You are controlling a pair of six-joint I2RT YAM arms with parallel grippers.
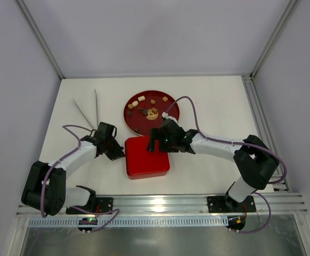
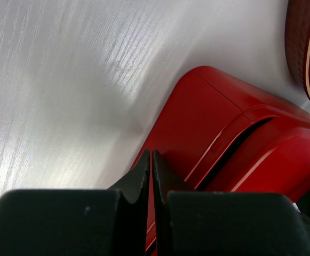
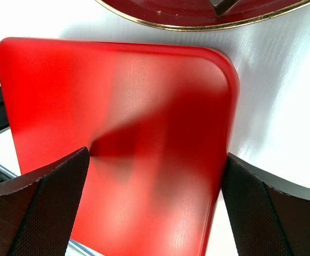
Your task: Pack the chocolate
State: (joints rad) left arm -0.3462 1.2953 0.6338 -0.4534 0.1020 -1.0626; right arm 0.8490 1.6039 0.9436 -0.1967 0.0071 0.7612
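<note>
Handling the lid [image 3: 117, 96].
The right gripper [image 3: 155, 160], spread wide, hovers above it; left gripper [image 2: 151, 154] closed at box [image 2: 197, 122] edge, likely bracing. Centre before gripping.

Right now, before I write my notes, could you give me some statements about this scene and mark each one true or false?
1. The right gripper is wide open over the red lid. True.
2. The left gripper is open too. False: it is shut, at the lid's left side.
3. The chocolate lies on the round red plate. True.
4. The red lid touches the plate. False: a strip of bare table shows between them.
5. The plate is nearer to the arm bases than the lid. False: the plate lies farther back.
</note>
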